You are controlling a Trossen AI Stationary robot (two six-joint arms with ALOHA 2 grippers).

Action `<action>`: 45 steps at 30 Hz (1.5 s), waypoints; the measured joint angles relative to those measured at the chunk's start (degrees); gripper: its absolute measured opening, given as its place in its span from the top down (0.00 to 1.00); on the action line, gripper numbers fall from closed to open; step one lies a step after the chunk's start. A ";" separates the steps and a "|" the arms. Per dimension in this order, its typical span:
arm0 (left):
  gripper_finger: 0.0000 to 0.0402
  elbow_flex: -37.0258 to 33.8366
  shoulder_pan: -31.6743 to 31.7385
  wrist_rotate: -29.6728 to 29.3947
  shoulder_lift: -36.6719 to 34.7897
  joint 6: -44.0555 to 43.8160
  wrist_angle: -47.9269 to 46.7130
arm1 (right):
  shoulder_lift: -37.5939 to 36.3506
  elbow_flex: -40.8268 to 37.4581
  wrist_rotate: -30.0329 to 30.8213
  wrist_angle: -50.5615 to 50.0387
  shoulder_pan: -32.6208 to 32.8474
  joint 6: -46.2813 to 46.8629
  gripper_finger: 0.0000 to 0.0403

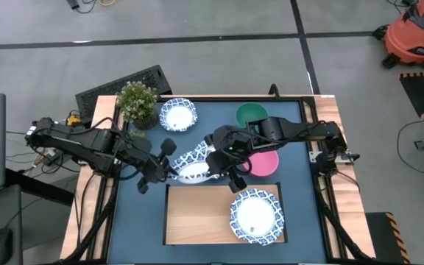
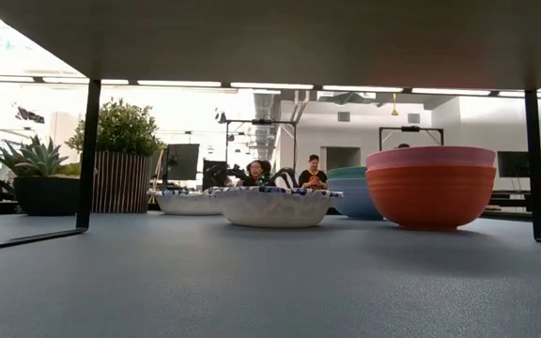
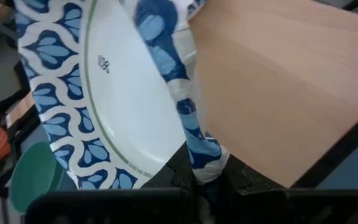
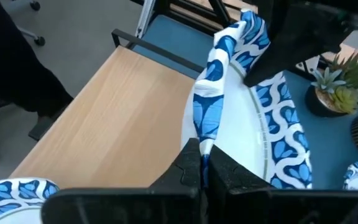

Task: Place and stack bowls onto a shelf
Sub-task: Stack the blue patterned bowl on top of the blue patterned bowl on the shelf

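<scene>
Two sets of fingers, left (image 1: 169,168) and right (image 1: 217,175), each clamped on one patterned bowl's (image 1: 192,166) opposite rims

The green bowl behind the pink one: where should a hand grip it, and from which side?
Grip the green bowl by its thin rim, coming from above. It sits upright and open-side up. Choose the rim part away from the right arm, which crosses its near edge.
</scene>
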 joint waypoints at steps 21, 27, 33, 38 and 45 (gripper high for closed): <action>0.43 -0.01 -3.63 -14.06 -0.51 -0.74 4.40 | -0.11 0.00 13.32 -16.82 1.91 7.86 0.95; 0.42 -0.04 -5.12 -21.54 -1.87 -2.32 8.33 | -3.29 0.04 28.38 -24.19 11.43 14.33 0.95; 0.42 -0.04 -5.53 -29.43 -2.67 -4.72 13.27 | -3.17 0.04 37.26 -28.84 22.86 28.27 0.95; 0.42 -0.04 -5.57 -32.96 -2.62 -6.96 15.09 | -2.80 0.04 41.98 -29.10 31.34 38.70 0.95; 0.42 -0.04 -5.57 -33.17 -2.62 -10.33 15.14 | -2.82 0.02 44.83 -29.12 38.81 53.04 0.95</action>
